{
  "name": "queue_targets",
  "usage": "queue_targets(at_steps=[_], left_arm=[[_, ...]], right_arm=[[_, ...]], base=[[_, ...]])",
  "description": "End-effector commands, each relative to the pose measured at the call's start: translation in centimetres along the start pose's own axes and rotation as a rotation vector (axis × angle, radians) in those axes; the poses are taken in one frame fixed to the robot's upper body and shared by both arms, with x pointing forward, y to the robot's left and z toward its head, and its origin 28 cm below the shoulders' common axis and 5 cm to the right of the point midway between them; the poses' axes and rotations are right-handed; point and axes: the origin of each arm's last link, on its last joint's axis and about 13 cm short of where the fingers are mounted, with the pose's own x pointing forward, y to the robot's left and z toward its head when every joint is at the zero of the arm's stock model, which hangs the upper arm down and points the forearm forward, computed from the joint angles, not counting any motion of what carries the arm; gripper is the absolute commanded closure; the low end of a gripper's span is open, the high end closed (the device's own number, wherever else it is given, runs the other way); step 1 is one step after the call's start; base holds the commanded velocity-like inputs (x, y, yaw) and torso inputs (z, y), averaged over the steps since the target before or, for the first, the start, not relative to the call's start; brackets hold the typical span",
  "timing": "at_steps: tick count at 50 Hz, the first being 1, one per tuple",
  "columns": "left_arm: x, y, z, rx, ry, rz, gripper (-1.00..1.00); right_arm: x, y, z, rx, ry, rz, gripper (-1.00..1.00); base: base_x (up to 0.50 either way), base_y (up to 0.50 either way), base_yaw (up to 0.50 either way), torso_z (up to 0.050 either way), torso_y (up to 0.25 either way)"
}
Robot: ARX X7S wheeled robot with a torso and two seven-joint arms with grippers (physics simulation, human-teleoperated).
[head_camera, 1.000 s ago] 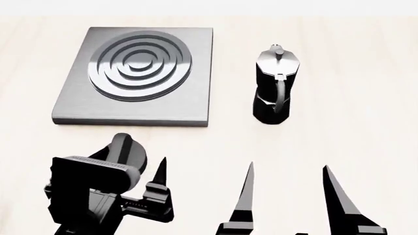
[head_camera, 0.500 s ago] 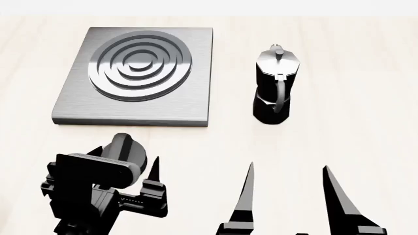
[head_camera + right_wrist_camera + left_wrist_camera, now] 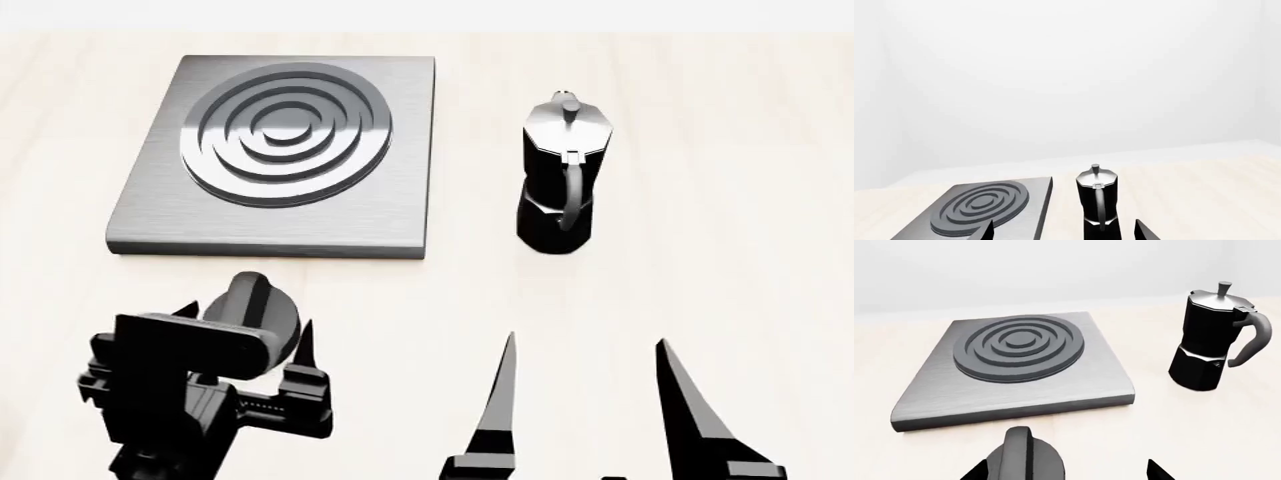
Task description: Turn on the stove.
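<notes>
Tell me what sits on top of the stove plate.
Only the stove plate's own raised ring burner is on it. The moka pot stands apart on the table, and the knob sits in front of the stove plate.

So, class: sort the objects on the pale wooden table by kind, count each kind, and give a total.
Flat square brushed-grey metal stove plate with dark ring burner: 1
Round black ridged stove knob: 1
Black-and-silver moka pot: 1
Total: 3
</notes>
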Motion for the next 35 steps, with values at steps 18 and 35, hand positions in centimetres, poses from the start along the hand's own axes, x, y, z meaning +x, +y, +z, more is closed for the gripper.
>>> queue_targets(at_steps=[18, 35], left_arm=[[0.9, -0.1, -1.8, -0.027, 0.049, 0.007, -1.0], [1.6, -0.3, -2.1, -0.028, 0.063, -0.003, -1.0]], right_arm=[[0.0, 0.0, -0.1, 0.0, 0.002, 0.005, -1.0], [0.0, 0.1, -0.3, 0.001, 0.007, 0.008, -1.0]], base=[[0.0, 0.0, 0.0, 0.0, 0.0], [0.0, 0.0, 0.0, 0.0, 0.0]])
